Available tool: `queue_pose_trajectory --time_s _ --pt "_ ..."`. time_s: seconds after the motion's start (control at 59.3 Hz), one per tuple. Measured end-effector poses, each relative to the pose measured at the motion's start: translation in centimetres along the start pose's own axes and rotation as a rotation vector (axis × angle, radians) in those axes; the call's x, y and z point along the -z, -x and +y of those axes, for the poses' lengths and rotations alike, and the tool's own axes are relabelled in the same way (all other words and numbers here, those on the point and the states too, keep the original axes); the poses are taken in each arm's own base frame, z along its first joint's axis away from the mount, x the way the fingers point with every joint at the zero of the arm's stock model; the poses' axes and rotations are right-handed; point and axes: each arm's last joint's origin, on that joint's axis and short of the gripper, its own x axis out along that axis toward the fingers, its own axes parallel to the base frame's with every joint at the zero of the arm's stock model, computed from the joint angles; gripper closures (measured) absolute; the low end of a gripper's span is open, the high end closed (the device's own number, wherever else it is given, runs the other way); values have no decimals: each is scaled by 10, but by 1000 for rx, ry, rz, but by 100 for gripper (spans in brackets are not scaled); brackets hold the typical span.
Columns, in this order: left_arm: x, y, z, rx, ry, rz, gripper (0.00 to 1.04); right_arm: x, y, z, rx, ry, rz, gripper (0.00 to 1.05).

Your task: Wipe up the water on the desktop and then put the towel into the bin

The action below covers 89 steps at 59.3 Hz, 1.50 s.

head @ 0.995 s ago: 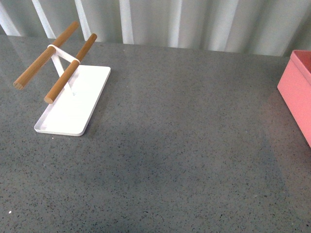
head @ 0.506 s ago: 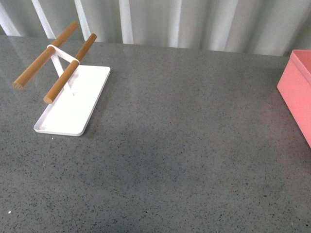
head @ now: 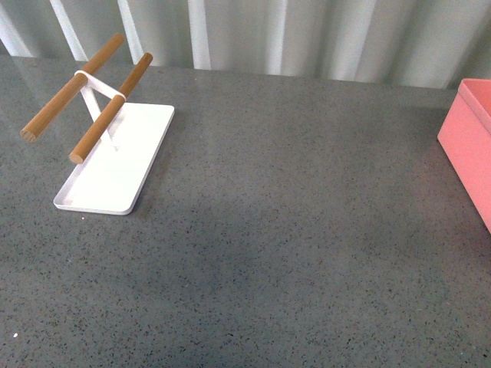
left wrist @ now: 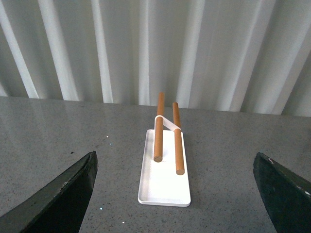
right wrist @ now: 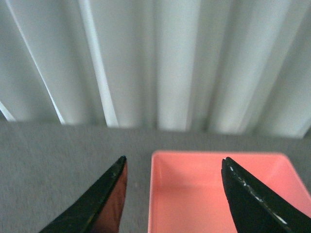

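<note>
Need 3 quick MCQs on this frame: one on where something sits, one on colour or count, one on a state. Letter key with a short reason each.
1. In the front view, where is the bin on the desktop?
A. right edge
B. left edge
C. centre

2. How many wooden bars does the white tray carry?
A. one
B. two
C. four

3. What state is the left gripper in?
A. shut on the towel
B. shut, holding nothing
C. open, holding nothing

Key: 1 A, the pink box is cut off by the right edge of the picture. 2 B, two brown bars sit side by side above the tray. 3 C, its fingers stand wide apart with the white tray seen between them, beyond the fingertips.
</note>
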Motion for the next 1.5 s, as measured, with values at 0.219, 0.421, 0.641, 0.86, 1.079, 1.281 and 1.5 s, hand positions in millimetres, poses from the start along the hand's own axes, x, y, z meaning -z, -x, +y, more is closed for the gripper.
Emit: queue_pose_trajectory --time_s 0.219,0.421,0.641,0.86,1.079,1.281,1.5 --pt "0 0 0 1 0 0 7 24 43 21 2 -6 5 101" --pt "0 0 0 0 0 0 7 33 70 32 -5 -8 -6 101" --pt "0 0 0 1 0 0 7 43 95 45 20 -9 2 101" --pt "0 0 0 0 0 0 7 50 113 50 -4 -9 -3 101" --pt "0 0 0 0 0 0 7 53 125 50 -2 -10 -17 101" --pt "0 0 0 0 0 0 7 49 136 50 -1 -10 -30 101" --pt "0 0 0 1 0 0 7 47 144 50 -2 -10 -36 101"
